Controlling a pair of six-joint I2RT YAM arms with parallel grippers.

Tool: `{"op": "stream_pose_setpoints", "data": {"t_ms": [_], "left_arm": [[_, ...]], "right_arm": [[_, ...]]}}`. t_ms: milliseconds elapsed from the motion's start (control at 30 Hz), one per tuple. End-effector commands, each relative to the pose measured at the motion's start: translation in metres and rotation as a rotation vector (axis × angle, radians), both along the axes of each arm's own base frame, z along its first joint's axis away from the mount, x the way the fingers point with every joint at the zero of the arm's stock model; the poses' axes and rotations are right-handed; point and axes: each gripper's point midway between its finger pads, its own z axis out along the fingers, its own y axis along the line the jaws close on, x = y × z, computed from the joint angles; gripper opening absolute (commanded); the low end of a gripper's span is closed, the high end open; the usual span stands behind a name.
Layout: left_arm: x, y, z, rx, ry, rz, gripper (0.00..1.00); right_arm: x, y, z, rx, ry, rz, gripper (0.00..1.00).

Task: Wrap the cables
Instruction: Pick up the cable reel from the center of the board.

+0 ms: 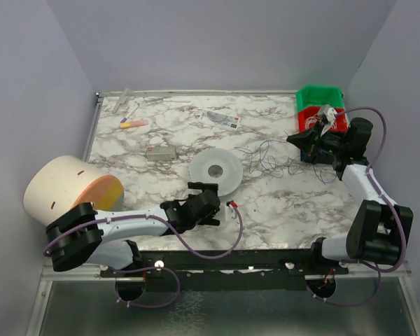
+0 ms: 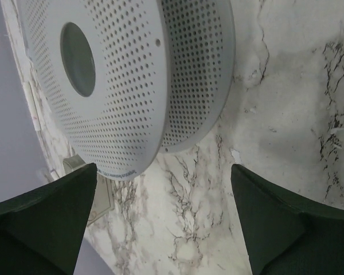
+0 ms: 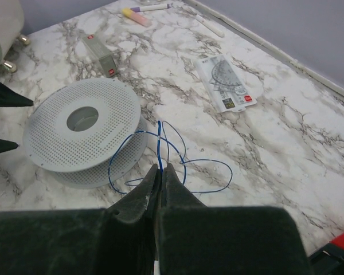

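**Right gripper pinching the cable, left one gaping at the spool**

From above, the cable (image 1: 273,161) is showing only as faint dark squiggles lying on the table (image 1: 280,210) between the spool (image 1: 215,170) and the right gripper (image 1: 304,143). The right wrist view is telling more. There the cable (image 3: 159,137) is blue, and one loop is lying against the rim of the spool (image 3: 83,132). The right gripper (image 3: 160,167) is pressing its fingers together on a strand that is rising straight from the tips.

The left wrist view is showing the left gripper (image 2: 163,167) with its fingers spread wide. The perforated spool (image 2: 132,86) is lying flat just ahead of them, apart from both.

The right gripper is working close to the far right corner, just beside the bins (image 1: 319,98). The left gripper (image 1: 217,203) is sitting nearer the front edge. Bare marble is lying open in front of the right arm, between the cable and the near edge.
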Motion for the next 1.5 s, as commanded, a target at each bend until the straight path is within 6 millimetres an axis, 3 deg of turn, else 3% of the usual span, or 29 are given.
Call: {"op": "stream_pose_setpoints", "data": {"t_ms": [0, 233, 367, 467, 567, 667, 767, 1067, 1267, 1367, 1467], "left_arm": [[0.018, 0.003, 0.014, -0.011, -0.187, 0.070, 0.99], [0.030, -0.001, 0.013, -0.048, -0.255, 0.131, 0.99], [0.030, -0.007, 0.001, -0.036, -0.230, 0.124, 0.91], [0.032, -0.012, -0.005, -0.030, -0.226, 0.125, 0.74], [0.035, -0.018, -0.007, -0.038, -0.213, 0.140, 0.44], [0.041, -0.026, -0.001, -0.065, -0.200, 0.156, 0.18], [0.049, -0.033, 0.014, -0.123, -0.160, 0.173, 0.01], [0.053, -0.050, 0.070, -0.279, 0.141, 0.072, 0.00], [0.038, -0.044, 0.057, -0.204, 0.280, -0.043, 0.00], [0.050, -0.035, 0.058, -0.200, 0.326, -0.030, 0.00], [0.067, -0.027, 0.072, -0.243, 0.352, -0.014, 0.00]], "right_arm": [[0.006, -0.006, 0.005, -0.010, -0.007, -0.023, 0.00], [0.006, -0.006, 0.005, -0.008, -0.005, -0.020, 0.00], [0.005, -0.007, 0.007, -0.010, -0.013, -0.019, 0.00], [0.004, -0.007, 0.008, -0.014, -0.022, -0.020, 0.00], [0.003, -0.007, 0.010, -0.018, -0.029, -0.020, 0.01], [0.004, -0.008, 0.012, -0.032, -0.039, -0.020, 0.00], [0.002, -0.009, 0.014, -0.053, -0.045, -0.018, 0.00], [-0.012, -0.007, 0.031, -0.139, -0.109, 0.033, 0.00], [-0.021, -0.004, 0.041, -0.160, -0.152, 0.049, 0.00], [-0.022, -0.004, 0.041, -0.157, -0.147, 0.053, 0.01], [-0.022, -0.004, 0.040, -0.157, -0.144, 0.059, 0.00]]}}
